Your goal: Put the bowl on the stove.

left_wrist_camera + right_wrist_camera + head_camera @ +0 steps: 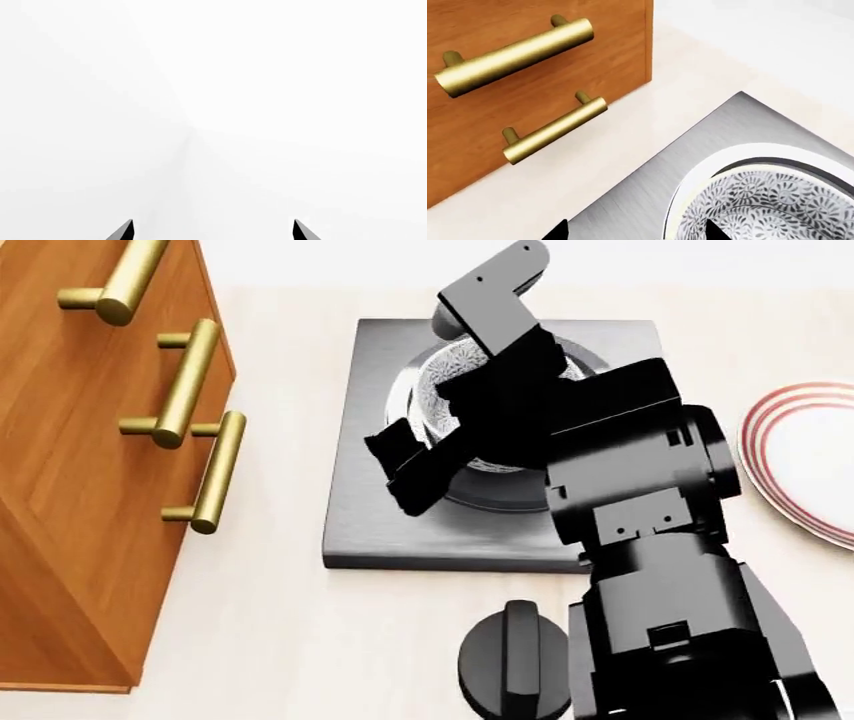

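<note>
Your bowl [450, 380] sits on the stove [358, 490], inside the round burner rings, and the right arm hides most of it from the head camera. In the right wrist view the bowl [767, 205] shows a thick white rim and a dense grey-blue floral pattern on its inner wall; what you can see of the inside holds nothing. The stove [647, 200] is a flat square slab of brushed dark grey metal lying on a pale cream counter [267, 640].

Your right gripper [400, 465] reaches over the stove from the near right, its black fingers angled down toward the slab's left half beside the bowl. The fingertips are spread apart and grip nothing; in the wrist view one tip lies over the slab and the other over the bowl's rim.

Your left gripper [213, 231] faces only a blank white surface, its two dark tips standing wide apart with nothing between them.

A small black round knob [518, 655] sits on the counter just in front of the stove. To the left stands a wooden cabinet [67, 490] with brass bar handles [214, 470]. A red-ringed white plate [801, 460] lies to the right
</note>
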